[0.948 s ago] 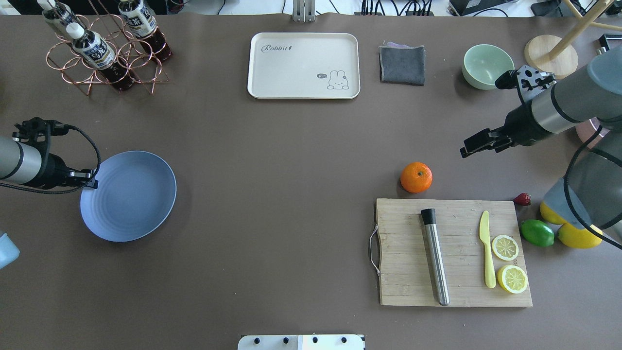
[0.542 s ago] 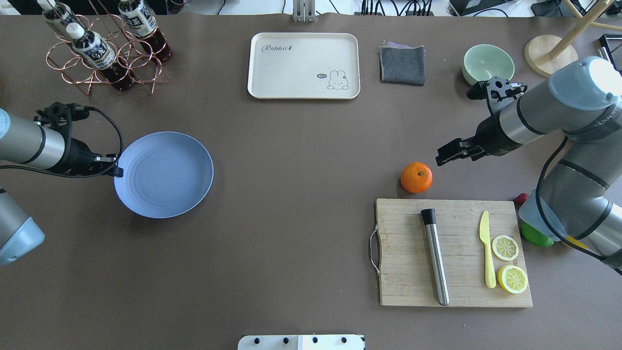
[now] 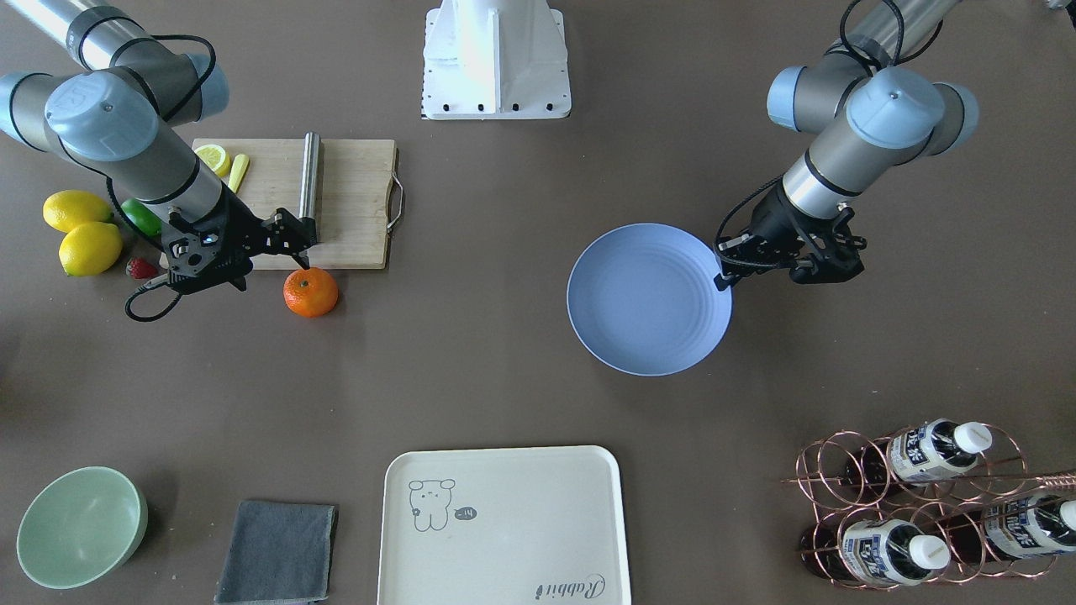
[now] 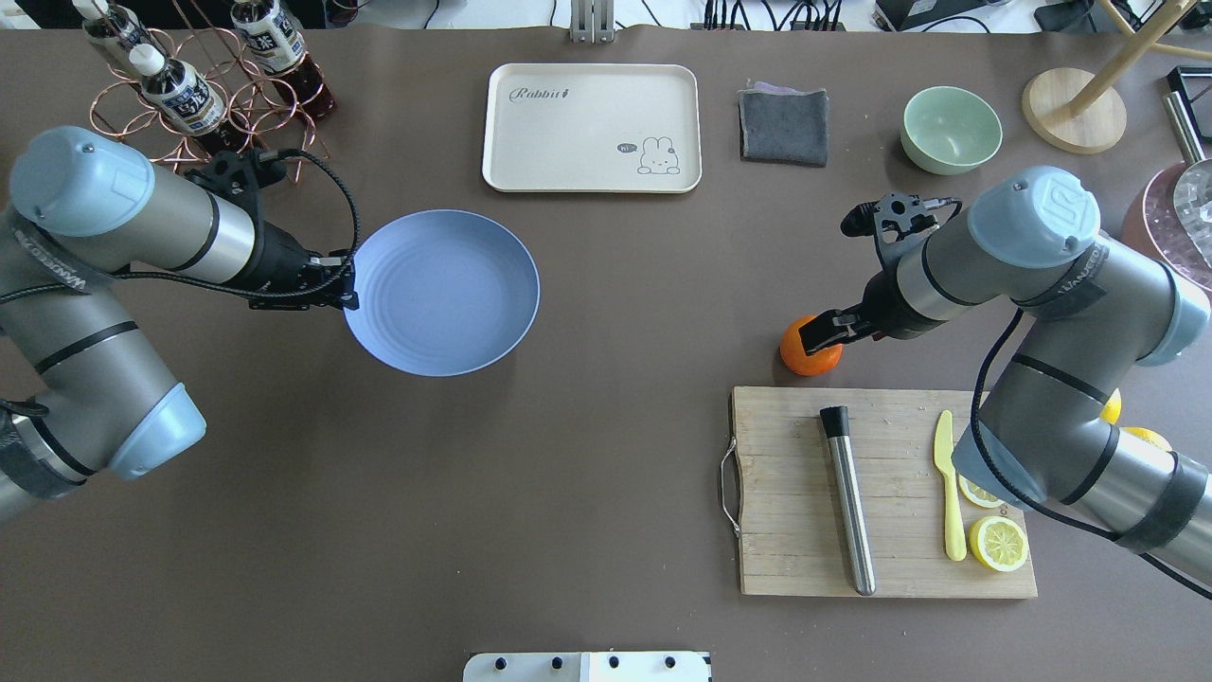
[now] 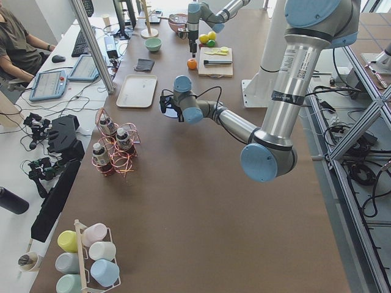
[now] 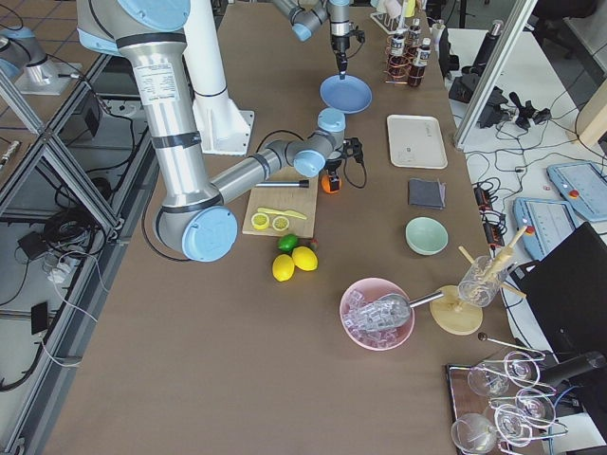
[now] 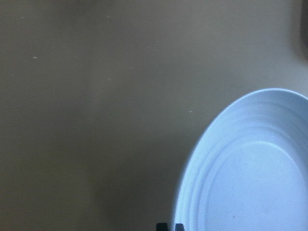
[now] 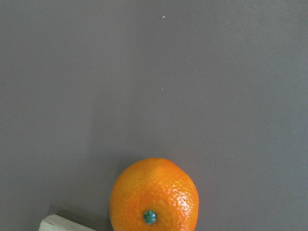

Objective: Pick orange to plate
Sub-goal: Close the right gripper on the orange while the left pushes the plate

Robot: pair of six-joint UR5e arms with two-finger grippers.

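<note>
The orange (image 4: 806, 360) sits on the brown table just beyond the cutting board's far edge, also seen in the front view (image 3: 311, 291) and low in the right wrist view (image 8: 154, 198). My right gripper (image 4: 816, 333) hovers over it, open, partly covering it from overhead; in the front view my right gripper (image 3: 294, 238) stands beside the fruit. The light blue plate (image 4: 442, 292) is left of centre. My left gripper (image 4: 346, 286) is shut on its left rim. The plate (image 7: 250, 183) fills the left wrist view's lower right.
A wooden cutting board (image 4: 786, 493) carries a steel rod (image 4: 847, 502), a yellow knife and lemon slices. Lemons (image 3: 80, 235) and a lime lie by the right arm. A cream tray (image 4: 592, 128), grey cloth (image 4: 783, 125), green bowl (image 4: 951, 128) and bottle rack (image 4: 204, 90) line the far side.
My left gripper has carried the plate rightward and farther back on the table. My right gripper has swung left and down until it is over the orange.
</note>
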